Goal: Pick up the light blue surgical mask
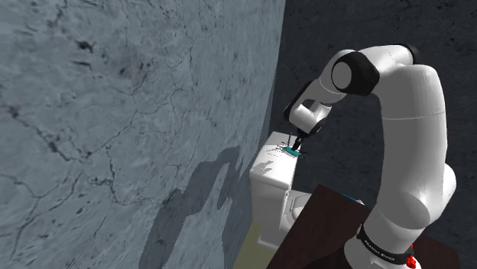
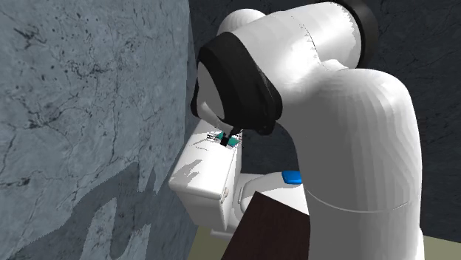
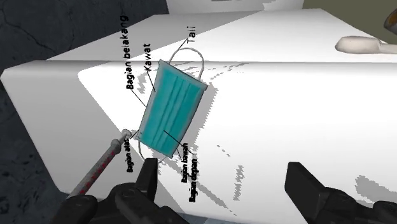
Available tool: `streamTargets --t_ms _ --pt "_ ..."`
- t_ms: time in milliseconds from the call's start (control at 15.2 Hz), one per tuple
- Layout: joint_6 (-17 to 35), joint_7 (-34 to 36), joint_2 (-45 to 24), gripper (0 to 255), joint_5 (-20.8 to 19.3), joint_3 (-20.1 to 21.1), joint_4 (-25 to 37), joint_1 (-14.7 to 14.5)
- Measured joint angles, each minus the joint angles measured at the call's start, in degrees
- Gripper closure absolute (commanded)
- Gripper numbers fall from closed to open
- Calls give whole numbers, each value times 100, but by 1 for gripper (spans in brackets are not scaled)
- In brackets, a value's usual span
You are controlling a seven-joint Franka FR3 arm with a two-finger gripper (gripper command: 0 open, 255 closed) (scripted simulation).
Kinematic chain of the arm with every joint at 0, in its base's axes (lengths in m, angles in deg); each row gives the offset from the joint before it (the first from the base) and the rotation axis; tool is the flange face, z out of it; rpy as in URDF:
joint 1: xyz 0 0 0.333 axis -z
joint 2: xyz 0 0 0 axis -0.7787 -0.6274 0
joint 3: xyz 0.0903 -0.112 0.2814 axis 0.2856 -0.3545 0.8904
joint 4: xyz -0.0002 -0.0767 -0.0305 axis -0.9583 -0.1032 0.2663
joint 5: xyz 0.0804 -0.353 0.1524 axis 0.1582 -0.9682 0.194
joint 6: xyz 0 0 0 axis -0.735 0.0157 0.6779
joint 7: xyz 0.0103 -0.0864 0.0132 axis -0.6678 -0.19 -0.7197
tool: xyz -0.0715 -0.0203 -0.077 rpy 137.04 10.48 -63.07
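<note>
A teal pleated surgical mask (image 3: 173,108) with thin ear loops and small black text labels around it lies flat on the lid of a white toilet tank (image 3: 286,114). My gripper (image 3: 226,184) hovers just above the lid, open, its fingers wide apart with nothing between them. The mask sits ahead of one finger (image 3: 149,181), off the gripper's centre line. In the shoulder view the gripper (image 1: 296,144) points down at the mask (image 1: 293,152) on the tank (image 1: 271,172). The second exterior view shows the mask (image 2: 231,140) partly hidden behind the arm's dark wrist.
A syringe-like rod (image 3: 102,165) stands upright on the lid beside the mask's near corner. A beige flush handle is on the tank's front face. A grey cracked wall (image 1: 115,115) runs close behind the tank. The dark brown stand (image 1: 321,229) sits beside the toilet.
</note>
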Motion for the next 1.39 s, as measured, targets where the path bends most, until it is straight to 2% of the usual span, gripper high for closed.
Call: streamTargets --t_ms 330,858,924,1386 --pt "-118 -754 -974 0 483 484 1223 741" --pt "125 -1367 -1594 0 1033 963 1697 1147" --pt "137 -1390 -1609 255 1054 980 1705 1159" --pt "148 -1410 -1622 255 1073 995 1714 1169"
